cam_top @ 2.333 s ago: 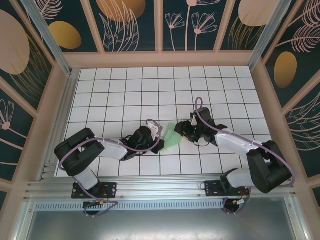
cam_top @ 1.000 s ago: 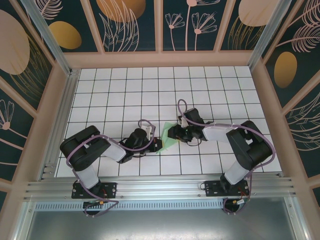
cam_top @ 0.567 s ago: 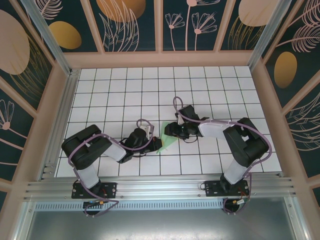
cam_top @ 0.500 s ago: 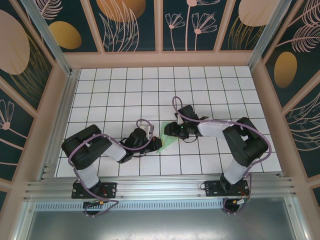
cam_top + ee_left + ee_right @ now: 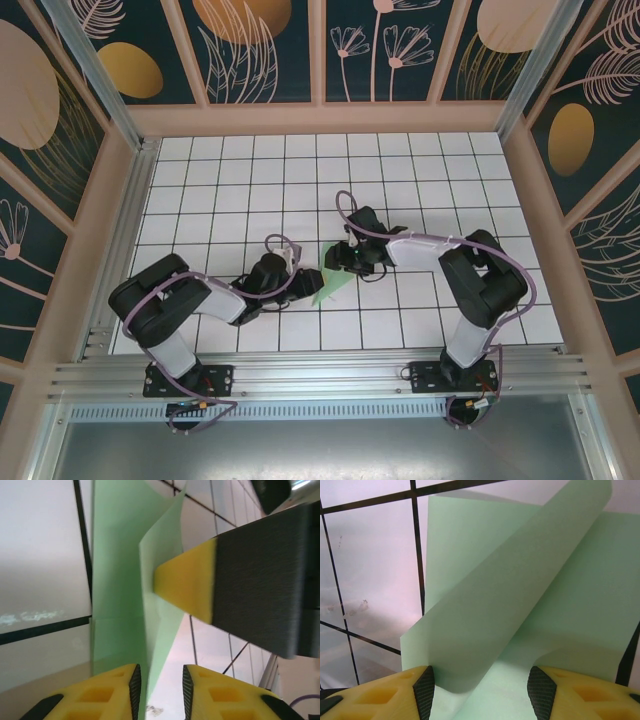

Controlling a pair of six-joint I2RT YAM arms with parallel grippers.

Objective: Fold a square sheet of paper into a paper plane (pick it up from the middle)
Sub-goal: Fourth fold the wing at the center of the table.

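Bright, even light from above; wrist views soft, close yellow fingers (image 5: 90, 695) blurred, tiles (image 5: 375, 570) perhaps glaring.

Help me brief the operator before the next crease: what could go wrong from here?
1. The flap of the sheet of paper between the right gripper's open jaws is only curled, not creased; it may spring back or crease crooked.
2. The left gripper's jaws stand apart around the upright fold, so a push from the right gripper's fingertip could slide the sheet.
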